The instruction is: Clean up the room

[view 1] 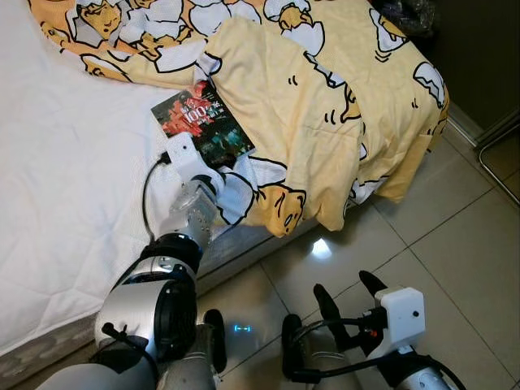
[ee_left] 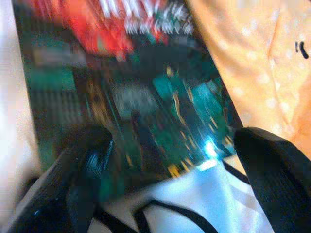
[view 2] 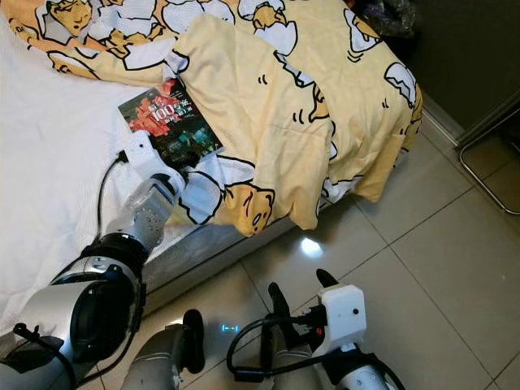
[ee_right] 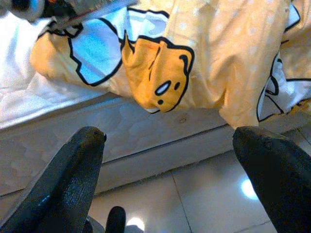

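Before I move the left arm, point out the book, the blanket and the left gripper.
book (view 1: 203, 122): left eye view, middle of its dark cover.
blanket (view 1: 284, 106): left eye view, plain yellow fold beside the book.
left gripper (ee_left: 170, 145): left wrist view, midway between its open fingertips, over the book's lower edge.

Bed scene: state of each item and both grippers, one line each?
book: closed, flat on mattress, one edge under blanket
blanket: crumpled, draped over bed corner
mattress: partly bare, white
left gripper: open, fingers either side of the book's near edge
right gripper: open, low over floor tiles
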